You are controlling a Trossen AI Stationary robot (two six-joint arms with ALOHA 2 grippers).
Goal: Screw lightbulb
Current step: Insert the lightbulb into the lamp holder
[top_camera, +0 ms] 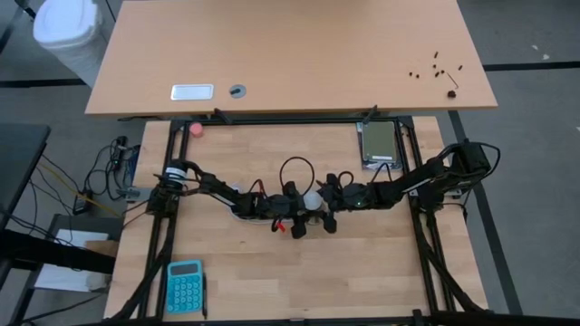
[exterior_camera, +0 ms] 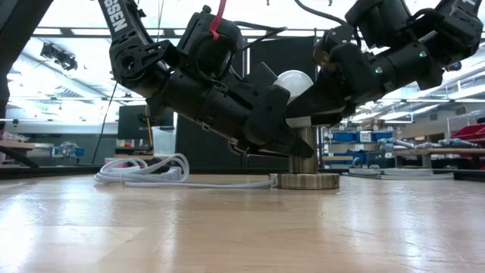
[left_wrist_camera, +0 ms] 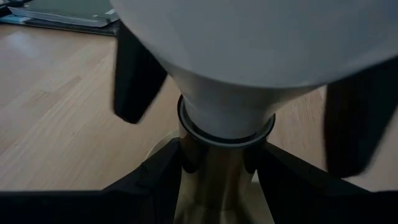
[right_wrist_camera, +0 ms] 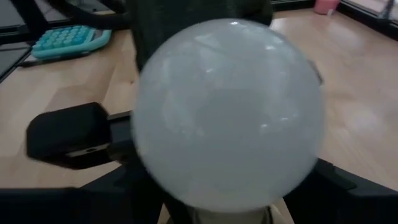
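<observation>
At centre frame in the low view, the lightbulb sits upright in the metal socket. The left gripper pinches the socket stem, and the right gripper is part open around the globe. Seating looks done; tightening probably remains. Behind, a white cord trails left.

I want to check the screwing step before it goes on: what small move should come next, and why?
Probably a twist of the right end effector to turn the lightbulb further in. The bulb stands upright on the socket, its neck at the socket's mouth, while the left end effector grips the socket stem to steady it.
</observation>
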